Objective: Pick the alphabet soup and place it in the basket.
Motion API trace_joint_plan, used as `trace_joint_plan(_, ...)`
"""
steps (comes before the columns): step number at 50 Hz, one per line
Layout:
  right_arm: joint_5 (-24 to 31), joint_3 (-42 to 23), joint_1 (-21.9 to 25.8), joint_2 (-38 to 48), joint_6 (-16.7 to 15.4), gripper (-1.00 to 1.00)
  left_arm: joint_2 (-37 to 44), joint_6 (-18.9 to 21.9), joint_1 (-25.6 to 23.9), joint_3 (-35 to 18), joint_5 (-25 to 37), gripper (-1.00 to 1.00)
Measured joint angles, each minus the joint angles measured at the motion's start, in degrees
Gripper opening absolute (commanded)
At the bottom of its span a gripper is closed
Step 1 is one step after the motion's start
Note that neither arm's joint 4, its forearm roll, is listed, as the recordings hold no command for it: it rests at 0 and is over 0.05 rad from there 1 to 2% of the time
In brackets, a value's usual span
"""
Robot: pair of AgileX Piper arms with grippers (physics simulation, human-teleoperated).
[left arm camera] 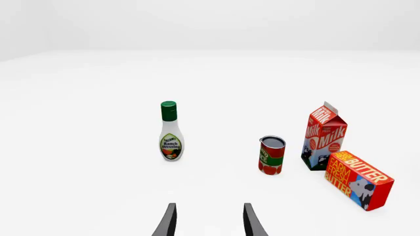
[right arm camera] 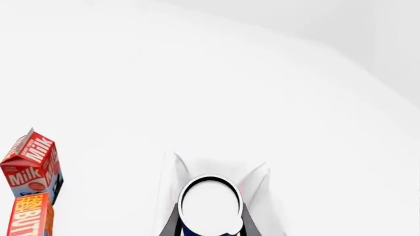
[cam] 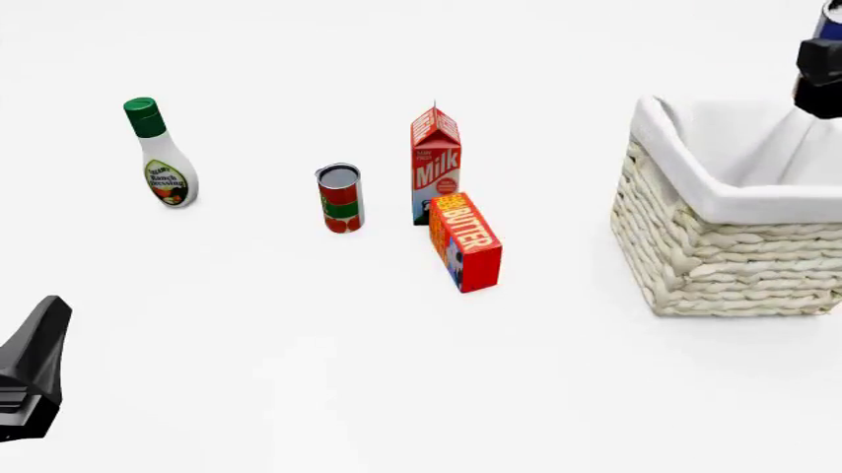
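My right gripper (cam: 821, 71) hangs at the far right, above the back of the cream wicker basket (cam: 736, 261), and is cut off by the frame edge. It is shut on the alphabet soup (cam: 829, 20), of which only a blue sliver shows there. In the right wrist view the alphabet soup (right arm camera: 210, 205) shows its round silver-white top and a blue edge between the two fingers (right arm camera: 172, 224), with the white lining of the basket (right arm camera: 259, 187) below it. My left gripper (left arm camera: 208, 223) is open and empty, low at the near left (cam: 34, 370).
Standing left of the basket are a red-and-green can (cam: 339, 197), a milk carton (cam: 436, 163), a butter box (cam: 464, 241) and, farther left, a ranch dressing bottle (cam: 160, 158). The left wrist view looks at the bottle (left arm camera: 170, 132) and the can (left arm camera: 271, 155).
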Motion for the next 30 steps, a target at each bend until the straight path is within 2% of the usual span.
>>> trace_joint_plan(30,7.51,-5.03,-1.14,4.23,-5.03,-1.00,0.00,0.00,0.00,0.00,0.00,1.00)
